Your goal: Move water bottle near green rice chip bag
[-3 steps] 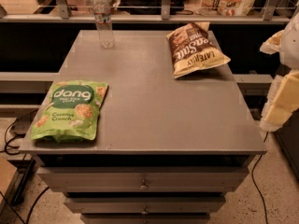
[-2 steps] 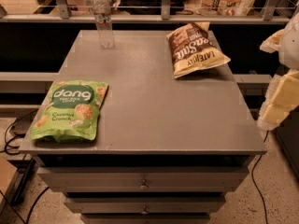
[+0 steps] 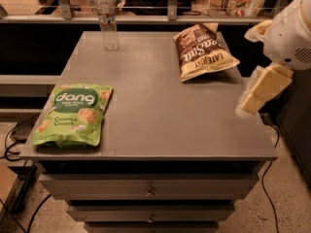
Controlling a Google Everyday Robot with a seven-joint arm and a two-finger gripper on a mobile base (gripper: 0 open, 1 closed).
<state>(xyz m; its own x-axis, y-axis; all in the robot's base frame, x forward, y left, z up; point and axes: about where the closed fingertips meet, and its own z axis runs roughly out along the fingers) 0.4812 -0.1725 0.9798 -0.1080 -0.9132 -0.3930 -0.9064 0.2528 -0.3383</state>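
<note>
The water bottle (image 3: 108, 19), clear with a white cap and a thin dark label band, stands upright at the far left of the grey cabinet top (image 3: 155, 106). The green rice chip bag (image 3: 73, 114) with white "dang" lettering lies flat at the near left corner. My gripper (image 3: 260, 90) hangs at the right edge of the cabinet top, cream-coloured, far from both the bottle and the green bag. It holds nothing that I can see.
A brown-and-cream chip bag (image 3: 201, 52) lies at the far right of the top. A railing (image 3: 146, 18) and shelves run behind the cabinet. Drawers (image 3: 146, 193) face the front. Cables (image 3: 14, 140) lie on the floor at left.
The gripper has shifted slightly at the right edge. The bottle and both bags have not moved.
</note>
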